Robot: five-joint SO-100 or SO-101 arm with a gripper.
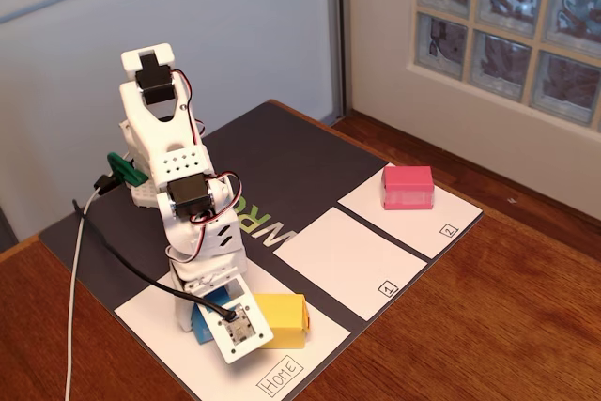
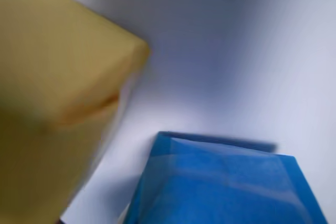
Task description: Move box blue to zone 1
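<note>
Stage: grasp | the small cyan-blue paper box (image 1: 200, 318) is seen directly beneath the white end effector (image 1: 208, 312), touching the yellow paper box (image 1: 282, 318) on the Home panel (image 1: 155, 326) | end effector state cannot be told | zone 1 white panel (image 1: 349, 261) lies empty beyond the yellow box | counted: three boxes, the pink box (image 1: 408, 186) included; one arm.

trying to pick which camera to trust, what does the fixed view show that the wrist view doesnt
Only the fixed view shows the arm, the pink box on the panel marked 2, zone 1, bare, and the Home panel label. Only the wrist view shows the bare white gap between the two near boxes. Both show the box blue and the yellow box side by side. Neither shows the jaws clearly.
</note>
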